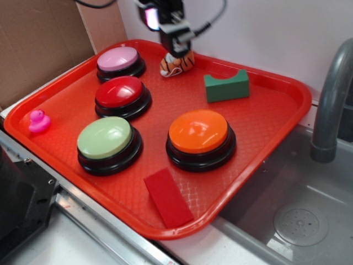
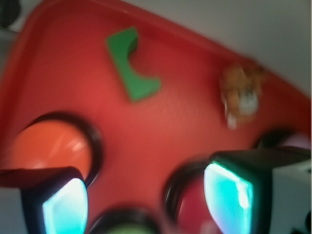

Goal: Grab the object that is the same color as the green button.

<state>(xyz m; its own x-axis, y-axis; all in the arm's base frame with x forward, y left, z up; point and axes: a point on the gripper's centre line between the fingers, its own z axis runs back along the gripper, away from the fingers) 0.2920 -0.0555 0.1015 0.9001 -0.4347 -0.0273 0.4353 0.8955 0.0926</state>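
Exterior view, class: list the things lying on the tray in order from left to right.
Pink duck → green button → red block → orange button → green block. The pink button, red button and tiger toy overlap these in left-right position, so they are left out.

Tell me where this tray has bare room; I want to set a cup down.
Widest bare patch: the tray's right side, between the green block, the orange button and the rim. A smaller gap lies between the pink duck and the red button. The four buttons crowd the middle and left.
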